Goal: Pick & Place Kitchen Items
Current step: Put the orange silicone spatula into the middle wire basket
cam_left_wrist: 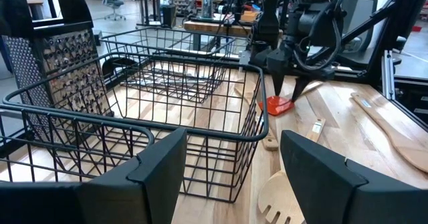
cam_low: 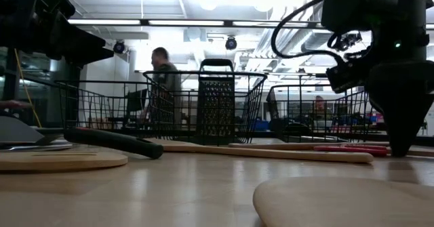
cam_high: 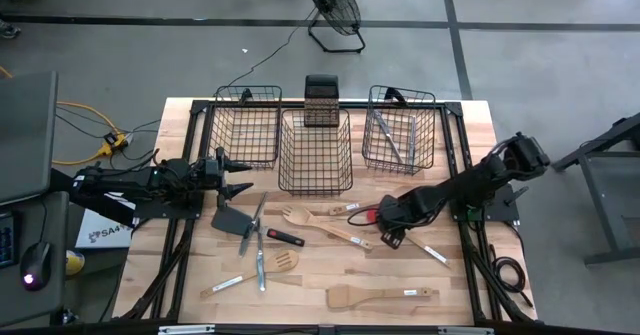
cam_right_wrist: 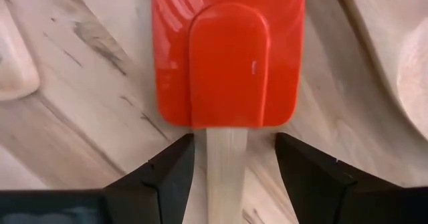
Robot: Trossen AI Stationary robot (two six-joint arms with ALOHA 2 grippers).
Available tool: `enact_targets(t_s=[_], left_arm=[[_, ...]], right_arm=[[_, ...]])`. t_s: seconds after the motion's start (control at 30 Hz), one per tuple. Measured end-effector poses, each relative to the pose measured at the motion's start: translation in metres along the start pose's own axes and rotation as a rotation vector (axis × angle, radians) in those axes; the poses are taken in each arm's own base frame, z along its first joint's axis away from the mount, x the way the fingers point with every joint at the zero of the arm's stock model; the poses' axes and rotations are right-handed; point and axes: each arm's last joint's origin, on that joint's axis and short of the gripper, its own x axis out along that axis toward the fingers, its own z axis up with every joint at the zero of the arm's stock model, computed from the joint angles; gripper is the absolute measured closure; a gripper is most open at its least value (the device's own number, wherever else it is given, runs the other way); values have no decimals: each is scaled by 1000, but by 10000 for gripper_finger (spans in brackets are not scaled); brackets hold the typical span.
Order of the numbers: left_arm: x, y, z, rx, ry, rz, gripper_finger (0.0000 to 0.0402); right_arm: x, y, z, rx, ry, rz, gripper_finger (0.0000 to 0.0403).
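In the right wrist view, the red silicone spatula head (cam_right_wrist: 227,53) is running off the picture's edge, and its pale wooden handle (cam_right_wrist: 226,177) is disappearing between the dark fingers. In the high view, the arm is covering the middle of that spatula. The silver utensils in the right black wire basket (cam_high: 400,135) are perhaps tongs, too small to tell. In the low view, blurred pale wooden pieces (cam_low: 346,203) are blocking the table.

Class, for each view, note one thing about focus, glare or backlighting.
Low view: foreground wooden utensil blurred, ceiling lights glaring. Right wrist view: red spatula sharp, with gloss. Left wrist view: near fingers soft. High view: even light.
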Motion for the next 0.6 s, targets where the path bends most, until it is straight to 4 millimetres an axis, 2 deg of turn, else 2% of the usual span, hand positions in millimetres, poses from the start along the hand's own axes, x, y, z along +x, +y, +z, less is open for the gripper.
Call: enact_targets(t_s=[0.23,0.6], left_arm=[[0,0,0,0,0,0,165],[0,0,0,0,0,0,165]], right_arm=[[6,1,1,0,17,-17,228],[6,0,0,-5,31,-22,329]])
